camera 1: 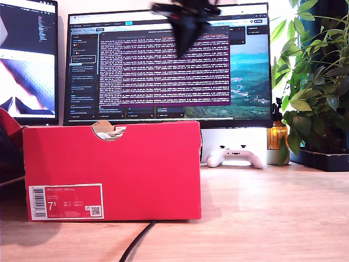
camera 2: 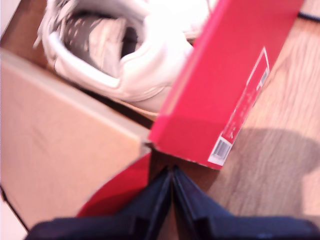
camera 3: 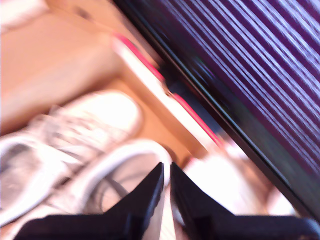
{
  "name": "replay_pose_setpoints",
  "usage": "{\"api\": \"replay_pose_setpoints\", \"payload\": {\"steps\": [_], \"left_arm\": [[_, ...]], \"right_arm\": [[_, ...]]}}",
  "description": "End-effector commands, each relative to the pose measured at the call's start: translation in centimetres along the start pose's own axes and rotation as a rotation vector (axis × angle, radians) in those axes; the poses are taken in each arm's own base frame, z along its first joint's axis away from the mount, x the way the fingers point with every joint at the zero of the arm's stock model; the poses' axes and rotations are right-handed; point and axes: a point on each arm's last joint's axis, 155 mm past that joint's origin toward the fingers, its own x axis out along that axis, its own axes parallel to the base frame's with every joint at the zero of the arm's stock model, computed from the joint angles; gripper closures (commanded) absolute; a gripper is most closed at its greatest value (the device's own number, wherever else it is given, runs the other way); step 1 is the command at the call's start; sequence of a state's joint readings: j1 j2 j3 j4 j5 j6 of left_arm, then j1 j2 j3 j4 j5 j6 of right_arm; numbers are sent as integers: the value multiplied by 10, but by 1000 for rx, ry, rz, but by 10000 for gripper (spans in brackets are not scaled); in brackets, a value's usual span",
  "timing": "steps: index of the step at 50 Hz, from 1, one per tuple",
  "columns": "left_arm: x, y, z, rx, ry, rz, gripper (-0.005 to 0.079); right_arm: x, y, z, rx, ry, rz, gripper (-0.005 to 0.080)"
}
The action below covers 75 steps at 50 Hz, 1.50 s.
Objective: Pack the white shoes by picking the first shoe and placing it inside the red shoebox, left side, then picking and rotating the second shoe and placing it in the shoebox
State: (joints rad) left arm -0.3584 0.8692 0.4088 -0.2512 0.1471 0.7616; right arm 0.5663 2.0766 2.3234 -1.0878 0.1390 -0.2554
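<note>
The red shoebox [camera 1: 109,164] stands on the wooden desk at the exterior view's left, its 7.5 label [camera 1: 65,202] facing the camera. In the first wrist view a white shoe [camera 2: 125,55] lies inside the shoebox [camera 2: 225,75]. My first gripper [camera 2: 172,170] hangs shut and empty above the box's outer corner. The blurred second wrist view shows two white shoes [camera 3: 85,125] side by side in the box [camera 3: 145,65], with my second gripper [camera 3: 166,167] shut above a shoe's collar and holding nothing. A blurred black arm [camera 1: 185,22] hangs high above the box in the exterior view.
A large monitor [camera 1: 169,65] stands close behind the box, with another screen [camera 1: 27,54] at the exterior view's left. A white game controller [camera 1: 236,155], an amber bottle [camera 1: 277,136] and a plant [camera 1: 316,82] sit at that view's right. A black cable [camera 1: 136,243] runs forward. The lid's brown inside [camera 2: 60,150] lies beside the box.
</note>
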Motion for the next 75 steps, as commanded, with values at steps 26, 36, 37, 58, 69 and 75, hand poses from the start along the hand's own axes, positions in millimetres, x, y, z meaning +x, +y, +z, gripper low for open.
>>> {"api": "replay_pose_setpoints", "payload": {"steps": [26,36,37,58,69,75], "left_arm": [[-65,8,25,-242,-131,84,759],[-71,29,44,-321,-234,139,759],[-71,30,45,-323,-241,137,759],[-73,59,61,-359,-349,176,759],[-75,61,63,-361,-365,175,759],[-75,61,63,-360,-368,171,759]], "right_arm": [[-12,-36,-51,166,151,0,759],[-35,-41,-48,184,128,-17,759],[-38,-42,-48,193,124,-20,759],[-87,-60,-62,215,122,-87,759],[-105,-56,-84,234,94,-108,759],[-107,-60,-106,261,36,-162,759]]}}
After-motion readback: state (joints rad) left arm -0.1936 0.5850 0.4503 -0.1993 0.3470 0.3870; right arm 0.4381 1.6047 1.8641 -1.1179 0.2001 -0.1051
